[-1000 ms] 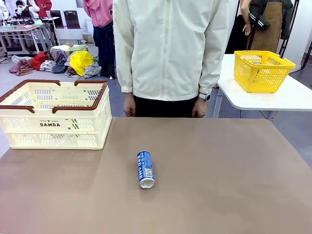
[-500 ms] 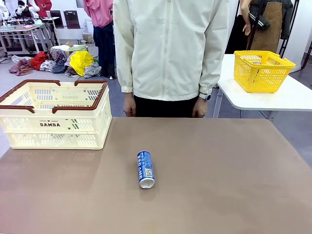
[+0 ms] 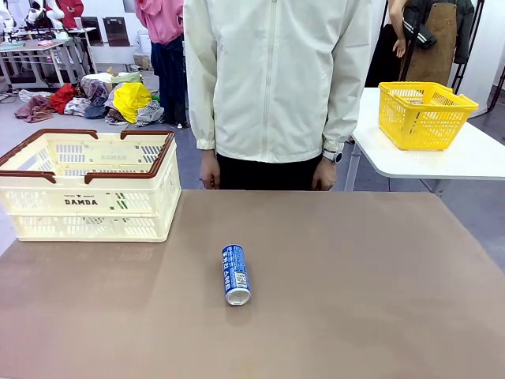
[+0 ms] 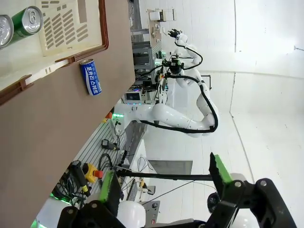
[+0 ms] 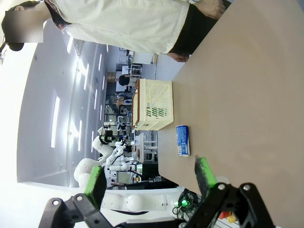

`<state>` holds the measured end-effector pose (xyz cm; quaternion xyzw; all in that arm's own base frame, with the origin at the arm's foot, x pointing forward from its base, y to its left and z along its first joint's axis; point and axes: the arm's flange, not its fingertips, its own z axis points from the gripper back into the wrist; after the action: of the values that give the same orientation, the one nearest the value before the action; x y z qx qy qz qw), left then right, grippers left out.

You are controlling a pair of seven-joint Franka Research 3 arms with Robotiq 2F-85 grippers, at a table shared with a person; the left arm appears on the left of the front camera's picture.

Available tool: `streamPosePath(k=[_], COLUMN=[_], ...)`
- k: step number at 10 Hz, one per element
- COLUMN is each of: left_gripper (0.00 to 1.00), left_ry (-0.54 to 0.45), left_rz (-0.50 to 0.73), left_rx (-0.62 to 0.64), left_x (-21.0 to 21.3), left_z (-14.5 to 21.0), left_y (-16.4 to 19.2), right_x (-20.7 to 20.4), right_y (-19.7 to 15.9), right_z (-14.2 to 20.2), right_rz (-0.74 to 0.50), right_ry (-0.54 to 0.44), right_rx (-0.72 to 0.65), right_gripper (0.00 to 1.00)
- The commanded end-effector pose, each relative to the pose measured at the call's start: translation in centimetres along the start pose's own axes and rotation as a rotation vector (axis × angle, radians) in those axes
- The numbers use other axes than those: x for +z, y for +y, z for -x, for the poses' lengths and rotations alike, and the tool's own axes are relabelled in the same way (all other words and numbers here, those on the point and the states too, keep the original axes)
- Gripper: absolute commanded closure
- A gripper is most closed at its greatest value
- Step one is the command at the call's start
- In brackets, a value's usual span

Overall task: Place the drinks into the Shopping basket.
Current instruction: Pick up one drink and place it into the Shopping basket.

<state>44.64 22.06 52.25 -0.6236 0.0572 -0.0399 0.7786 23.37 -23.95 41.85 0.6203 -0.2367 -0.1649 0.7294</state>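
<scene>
Lying on its side on the table (image 3: 355,260), the blue can (image 3: 236,274) rests well ahead of both grippers, its long axis running from robot toward person and its silver end facing the robot. Left gripper (image 4: 162,171) and right gripper (image 5: 149,168): fingers spread apart, nothing between them. Shopping basket (image 3: 87,197): on the left gripper's side, beyond the can, a green can (image 4: 26,21) already inside. The can lies roughly midway between the grippers; the left gripper probably has the shorter carry.

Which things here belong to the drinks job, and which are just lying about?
Job: blue can, lying on the table; Shopping basket; green can inside it.
Lying about: yellow basket; clothes pile.
</scene>
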Motion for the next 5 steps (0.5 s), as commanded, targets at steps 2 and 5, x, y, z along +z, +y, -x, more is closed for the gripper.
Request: streamPosePath(k=[2, 5], left_gripper=[0.00, 0.00], left_ry=[-0.006, -0.070], left_rz=[0.006, -0.205], left_rx=[-0.013, 0.154], left_x=[0.3, -7.6], left_z=[0.1, 0.1], left_y=[-0.1, -5.2], right_x=[0.1, 0.1], right_y=[0.0, 0.0], right_z=[0.1, 0.1], right_rz=[-0.006, -0.006], right_ry=[0.009, 0.009], right_rx=[0.022, 0.022], right_gripper=[0.00, 0.00])
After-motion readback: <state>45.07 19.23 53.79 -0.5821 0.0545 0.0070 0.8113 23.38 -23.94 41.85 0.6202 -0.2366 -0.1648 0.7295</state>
